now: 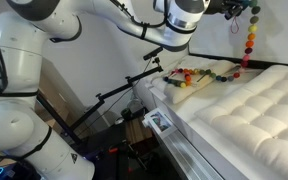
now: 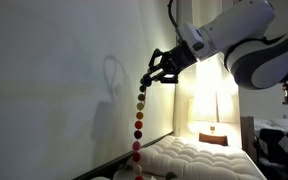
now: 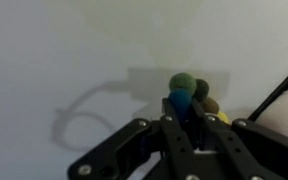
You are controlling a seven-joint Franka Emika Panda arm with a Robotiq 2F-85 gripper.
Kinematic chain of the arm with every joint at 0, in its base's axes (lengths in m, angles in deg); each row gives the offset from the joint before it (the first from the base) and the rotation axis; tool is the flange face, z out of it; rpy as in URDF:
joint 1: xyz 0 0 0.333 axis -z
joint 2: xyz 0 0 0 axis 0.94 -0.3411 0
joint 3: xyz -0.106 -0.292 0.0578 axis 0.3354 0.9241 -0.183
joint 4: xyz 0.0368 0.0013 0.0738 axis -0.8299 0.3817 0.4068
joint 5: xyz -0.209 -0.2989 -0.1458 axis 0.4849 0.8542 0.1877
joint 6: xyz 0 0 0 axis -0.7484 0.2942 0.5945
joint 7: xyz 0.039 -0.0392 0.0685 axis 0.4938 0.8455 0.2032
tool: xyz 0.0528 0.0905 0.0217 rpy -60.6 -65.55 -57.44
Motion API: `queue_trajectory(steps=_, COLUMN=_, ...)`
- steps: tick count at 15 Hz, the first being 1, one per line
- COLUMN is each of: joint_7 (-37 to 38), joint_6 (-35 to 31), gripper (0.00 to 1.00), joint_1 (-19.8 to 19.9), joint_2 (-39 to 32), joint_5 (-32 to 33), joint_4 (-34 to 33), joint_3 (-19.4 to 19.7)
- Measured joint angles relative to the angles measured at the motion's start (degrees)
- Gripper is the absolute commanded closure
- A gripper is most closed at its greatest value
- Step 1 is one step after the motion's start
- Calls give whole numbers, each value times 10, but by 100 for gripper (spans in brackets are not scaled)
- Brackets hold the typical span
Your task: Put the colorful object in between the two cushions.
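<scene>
While the hand (image 2: pixel 155 72) grips the bead string (image 2: pixel 139 115) by its top end, the rest dangles onto the flat pillow (image 1: pixel 194 95) at ten o'clock from the tufted cushion (image 1: pixel 254 112); swinging beads could miss the gap.

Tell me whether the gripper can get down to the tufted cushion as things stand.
Likely yes. The gripper, shut on the bead string, hangs above the tufted cushion near the wall; only air and the dangling beads lie beneath it.
</scene>
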Motion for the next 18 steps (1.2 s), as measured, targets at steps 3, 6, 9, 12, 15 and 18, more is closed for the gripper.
queue_trajectory(steps=3, joint_7=27, joint_6=0, gripper=95, joint_1=130, joint_2=76, joint_5=69, joint_4=8, joint_3=-133)
queue_trajectory(steps=6, joint_7=35, joint_6=0, gripper=95, joint_1=215, joint_2=96, joint_5=49, joint_4=10, joint_3=-170)
queue_trajectory(steps=9, joint_7=34, joint_6=0, gripper=95, joint_1=225, joint_2=89, joint_5=-32, joint_4=2, joint_3=-115)
queue_trajectory(steps=12, joint_7=33, joint_6=0, gripper=95, joint_1=202, joint_2=64, joint_5=-122, joint_4=-20, joint_3=-37)
queue_trajectory(steps=15, joint_7=34, joint_6=0, gripper=95, joint_1=155, joint_2=14, joint_5=-234, joint_4=-41, joint_3=67)
queue_trajectory(steps=18, joint_7=34, joint_6=0, gripper=81, joint_1=124, joint_2=-49, joint_5=-316, joint_4=-58, joint_3=140)
